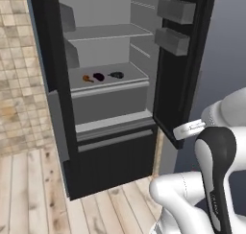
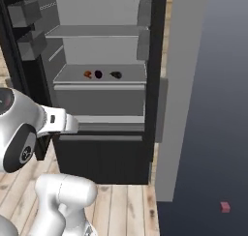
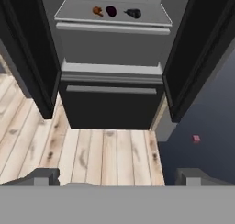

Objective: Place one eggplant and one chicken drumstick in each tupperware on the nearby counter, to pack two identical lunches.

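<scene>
From the left base view, you are facing an open black fridge (image 1: 110, 84) that stands on a pale wooden plank floor (image 1: 29, 190), with a beige tiled wall (image 1: 17, 75) to its left. On the fridge's middle shelf (image 1: 108, 82) lie three small items in a row: an orange-brown chicken drumstick (image 1: 87, 78), a dark purple eggplant (image 1: 98, 76) just beside it, and a darker item (image 1: 116, 75) further right that is too small to name. Grey bins (image 1: 175, 11) hang on the open door.

From the right base view, you see the same shelf (image 2: 99, 78) with the drumstick (image 2: 87, 74), eggplant (image 2: 98, 74) and dark item (image 2: 116, 75) left to right, and a small pink cube (image 2: 225, 207) on the dark floor at right.

In the hand view, your gripper (image 3: 118, 178) has its fingers wide apart, holding nothing, above the planks. The drumstick (image 3: 97, 11) and eggplant (image 3: 111, 10) sit far ahead; their long axes are too small to judge.
</scene>
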